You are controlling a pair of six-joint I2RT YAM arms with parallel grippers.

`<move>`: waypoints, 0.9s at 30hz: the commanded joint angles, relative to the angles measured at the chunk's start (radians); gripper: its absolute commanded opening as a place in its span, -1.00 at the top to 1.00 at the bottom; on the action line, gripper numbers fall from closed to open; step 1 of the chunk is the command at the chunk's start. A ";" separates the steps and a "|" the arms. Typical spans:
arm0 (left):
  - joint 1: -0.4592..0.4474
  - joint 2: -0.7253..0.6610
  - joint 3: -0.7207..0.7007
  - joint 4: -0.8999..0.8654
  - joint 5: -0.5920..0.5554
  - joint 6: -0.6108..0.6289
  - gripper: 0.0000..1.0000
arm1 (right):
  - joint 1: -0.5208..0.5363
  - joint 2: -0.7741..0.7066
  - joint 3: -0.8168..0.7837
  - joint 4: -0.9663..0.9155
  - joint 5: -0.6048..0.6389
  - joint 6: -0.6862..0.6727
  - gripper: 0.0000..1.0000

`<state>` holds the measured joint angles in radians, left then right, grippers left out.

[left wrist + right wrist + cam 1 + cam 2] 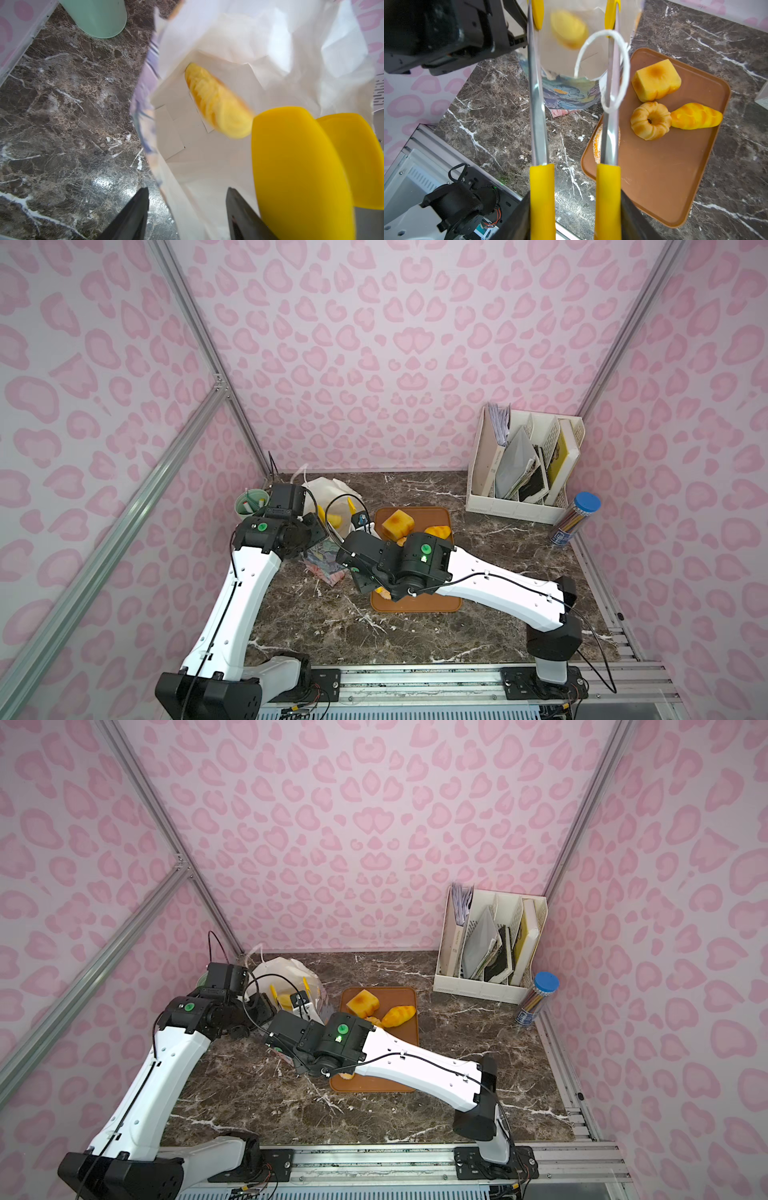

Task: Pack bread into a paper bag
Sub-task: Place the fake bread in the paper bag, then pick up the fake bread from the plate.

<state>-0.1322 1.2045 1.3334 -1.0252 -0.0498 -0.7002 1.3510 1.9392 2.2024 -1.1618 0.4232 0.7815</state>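
Observation:
The paper bag (328, 489) stands open at the back left, its white inside (228, 41) and floral outside (569, 93) both showing. A blurred ridged roll (218, 104) is inside the bag, just off the yellow tongs' pads (295, 166). My right gripper (575, 199) is part open, holding the tongs' handles, and the tong arms (537, 104) stand apart over the bag mouth. My left gripper (187, 199) is open, with the bag's near wall between its fingers. On the brown tray (664, 176) lie the square loaf (656, 80), ring bun (650, 120), croissant (695, 116) and a sprinkled bun (597, 141) partly behind a tong arm.
A mint-green cup (250, 502) stands left of the bag by the wall. A white file organizer (523, 472) and a blue-capped pencil tube (577, 522) stand at the back right. The bag's white cord handle (625, 62) loops around one tong arm.

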 commanded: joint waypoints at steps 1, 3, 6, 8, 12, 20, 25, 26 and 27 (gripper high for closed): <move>0.001 0.003 0.007 -0.003 -0.001 0.012 -0.27 | 0.001 -0.014 0.002 0.018 0.047 0.005 -0.17; 0.001 0.005 0.006 -0.002 0.001 0.011 -0.27 | 0.001 -0.021 0.004 0.026 0.059 -0.001 -0.16; 0.000 0.010 0.004 -0.001 0.002 0.010 -0.26 | 0.001 -0.031 0.015 0.032 0.080 -0.016 -0.15; 0.001 0.015 0.005 0.002 0.005 0.011 -0.26 | 0.000 -0.034 0.031 0.026 0.097 -0.023 -0.14; 0.000 0.029 0.015 0.005 0.007 0.014 -0.24 | -0.001 -0.041 0.069 0.013 0.130 -0.030 -0.14; 0.000 0.048 0.038 0.005 0.016 0.016 -0.24 | -0.031 -0.117 0.051 -0.102 0.237 0.030 -0.14; -0.001 0.050 0.048 0.001 0.016 0.020 -0.24 | -0.039 -0.293 -0.272 -0.068 0.223 0.168 -0.14; -0.001 0.052 0.050 -0.001 0.015 0.019 -0.24 | -0.038 -0.323 -0.339 -0.053 0.206 0.199 -0.14; 0.001 0.054 0.053 -0.003 0.017 0.022 -0.24 | -0.039 -0.363 -0.409 -0.033 0.183 0.234 -0.14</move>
<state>-0.1329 1.2537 1.3773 -1.0260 -0.0387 -0.6952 1.3125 1.6398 1.9022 -1.2224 0.6170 0.8928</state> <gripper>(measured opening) 0.621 0.571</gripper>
